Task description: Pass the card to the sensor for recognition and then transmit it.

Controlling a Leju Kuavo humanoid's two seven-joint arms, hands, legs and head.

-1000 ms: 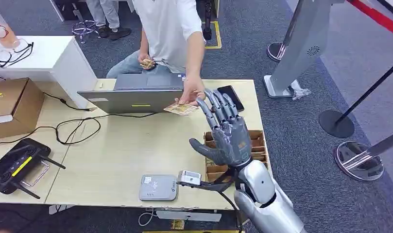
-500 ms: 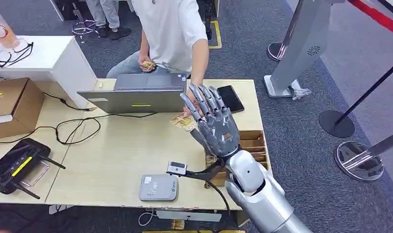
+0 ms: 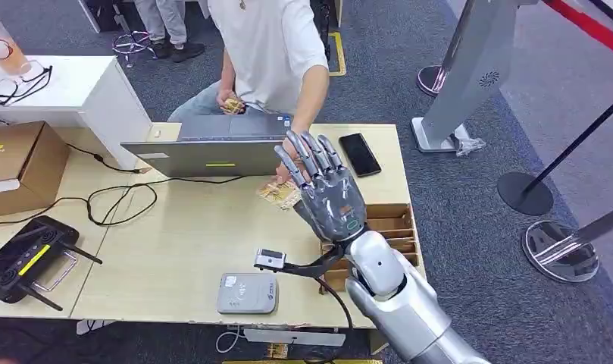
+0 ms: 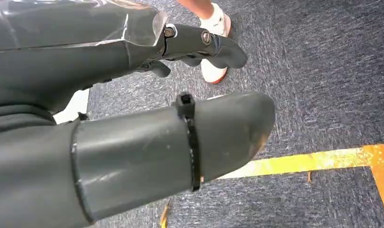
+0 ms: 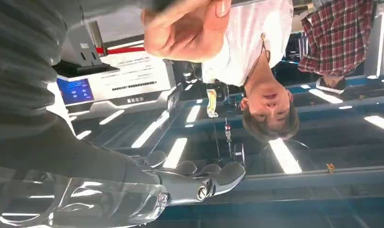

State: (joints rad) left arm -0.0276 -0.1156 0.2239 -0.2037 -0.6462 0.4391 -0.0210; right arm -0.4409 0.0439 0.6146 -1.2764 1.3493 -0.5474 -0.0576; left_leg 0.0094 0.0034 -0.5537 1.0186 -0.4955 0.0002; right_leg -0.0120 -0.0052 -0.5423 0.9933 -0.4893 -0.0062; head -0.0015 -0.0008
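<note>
Here the right robot hand [image 3: 329,189], fingers spread and empty, meets the person's hand [image 3: 288,168] offering the card [image 3: 279,193] — take-over step; next, pinch it.

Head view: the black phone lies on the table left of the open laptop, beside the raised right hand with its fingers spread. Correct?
Not quite. In the head view the black phone lies to the right of the laptop, not left, near the table's far right corner. The rest holds: the right hand is raised beside it, fingers spread.
</note>
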